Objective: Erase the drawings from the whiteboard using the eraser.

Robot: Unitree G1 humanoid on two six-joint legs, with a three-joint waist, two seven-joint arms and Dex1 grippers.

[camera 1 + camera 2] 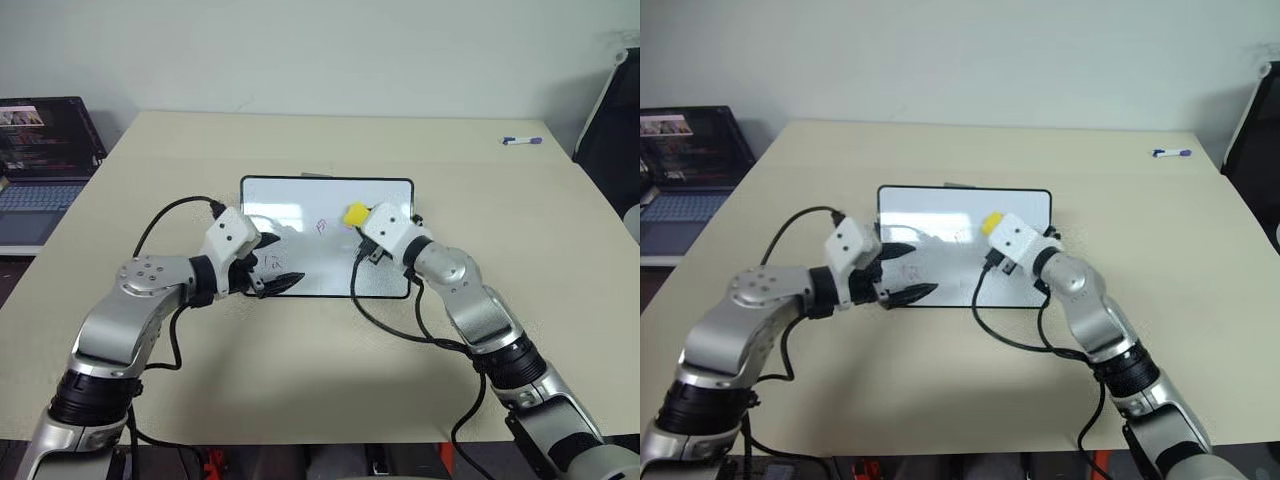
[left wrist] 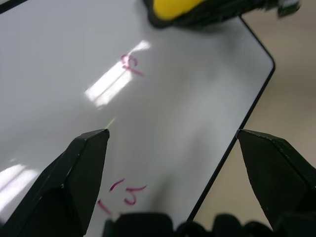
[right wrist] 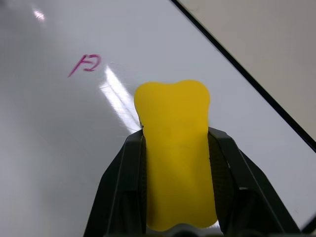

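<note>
Right gripper (image 3: 175,143) jaws clamped on the eraser (image 3: 174,148), yellow block jutting past the tips over the whiteboard (image 1: 300,195); pink drawings (image 3: 85,64) just ahead; left gripper (image 2: 173,136) jaws spread wide, straddling the board's near edge beside more scribbles.

We see the whiteboard's (image 1: 300,195) near edge partly hidden behind both arms. The drawings (image 1: 322,227) are clear to see in the left wrist view. At nine o'clock, the laptop (image 1: 40,150) is cut by the frame, its screen too blurred to read.
</note>
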